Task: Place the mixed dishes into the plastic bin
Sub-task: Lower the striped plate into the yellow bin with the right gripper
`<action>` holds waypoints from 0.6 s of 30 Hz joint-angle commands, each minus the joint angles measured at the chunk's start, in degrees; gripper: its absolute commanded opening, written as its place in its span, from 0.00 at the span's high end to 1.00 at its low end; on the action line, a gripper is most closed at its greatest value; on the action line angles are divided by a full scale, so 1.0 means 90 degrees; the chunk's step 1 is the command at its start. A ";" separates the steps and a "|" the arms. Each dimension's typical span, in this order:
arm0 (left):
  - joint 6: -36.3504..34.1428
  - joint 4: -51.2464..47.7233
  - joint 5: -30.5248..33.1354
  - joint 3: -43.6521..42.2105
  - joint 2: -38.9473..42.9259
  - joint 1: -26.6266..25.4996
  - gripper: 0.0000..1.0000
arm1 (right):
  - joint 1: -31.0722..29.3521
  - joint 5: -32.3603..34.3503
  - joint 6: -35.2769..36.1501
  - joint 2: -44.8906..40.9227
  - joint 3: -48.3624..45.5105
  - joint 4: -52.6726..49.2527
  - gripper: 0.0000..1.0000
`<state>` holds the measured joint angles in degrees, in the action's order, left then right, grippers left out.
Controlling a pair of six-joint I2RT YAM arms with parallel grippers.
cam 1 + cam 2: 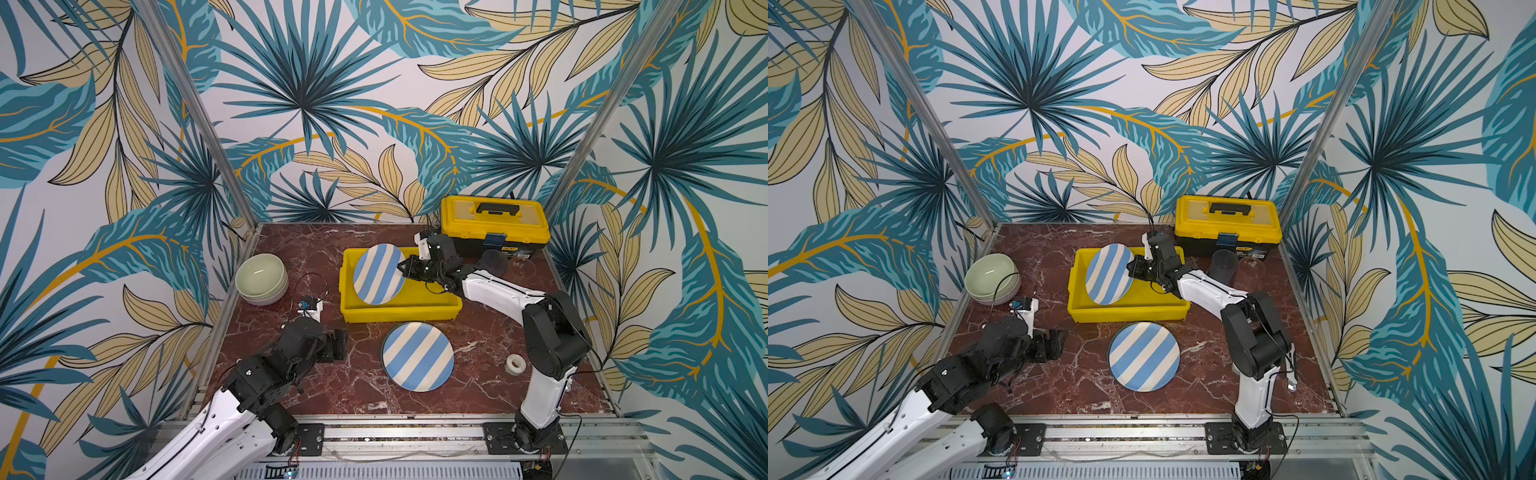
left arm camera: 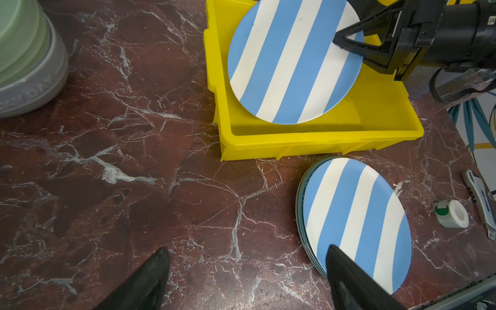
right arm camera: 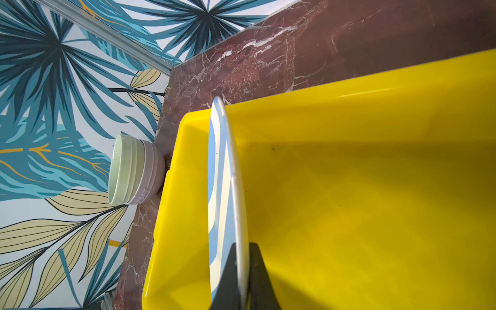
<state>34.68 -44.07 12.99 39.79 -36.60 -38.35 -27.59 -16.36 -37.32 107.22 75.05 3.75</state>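
My right gripper (image 1: 405,268) is shut on the rim of a blue-and-white striped plate (image 1: 379,274), which tilts on edge over the yellow plastic bin (image 1: 399,311). In the right wrist view its fingers (image 3: 241,247) pinch the plate (image 3: 225,174) above the bin floor (image 3: 375,188). More striped plates (image 1: 417,356) lie stacked on the table in front of the bin. To the left of that stack my left gripper (image 2: 247,248) hangs open and empty, clear of the stack's edge (image 2: 357,214). Stacked pale green and lilac bowls (image 1: 261,272) sit far left. Two tumblers (image 1: 496,262) stand behind the right arm.
A yellow lidded toolbox (image 1: 494,224) stands at the back right. A roll of tape (image 1: 515,364) and a utility knife (image 2: 480,204) lie near the right edge. Patterned walls enclose the marble table on three sides.
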 commanded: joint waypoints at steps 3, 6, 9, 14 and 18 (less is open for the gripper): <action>-0.0142 -0.0113 0.0265 0.0319 -0.0028 0.0026 0.04 | -0.0054 -0.0311 -0.0372 0.0188 -0.0287 0.0831 1.00; -0.0171 -0.0113 0.0246 0.0354 -0.0102 0.0025 0.04 | -0.0076 -0.0331 -0.0465 0.0272 -0.0404 0.0963 1.00; -0.0171 -0.0113 0.0226 0.0335 -0.0122 0.0028 0.03 | -0.0103 -0.0351 -0.0511 0.0318 -0.0509 0.1045 1.00; -0.0135 -0.0113 0.0214 0.0353 -0.0094 0.0025 0.03 | -0.0127 -0.0409 -0.0521 0.0323 -0.0637 0.1078 1.00; -0.0149 -0.0113 0.0231 0.0393 -0.0093 0.0024 0.03 | -0.0119 -0.0395 -0.0464 0.0289 -0.0711 0.1012 1.00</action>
<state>33.87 -44.86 14.28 41.52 -37.63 -38.35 -28.42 -18.74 -41.17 109.95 69.82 10.13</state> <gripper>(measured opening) 0.969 0.072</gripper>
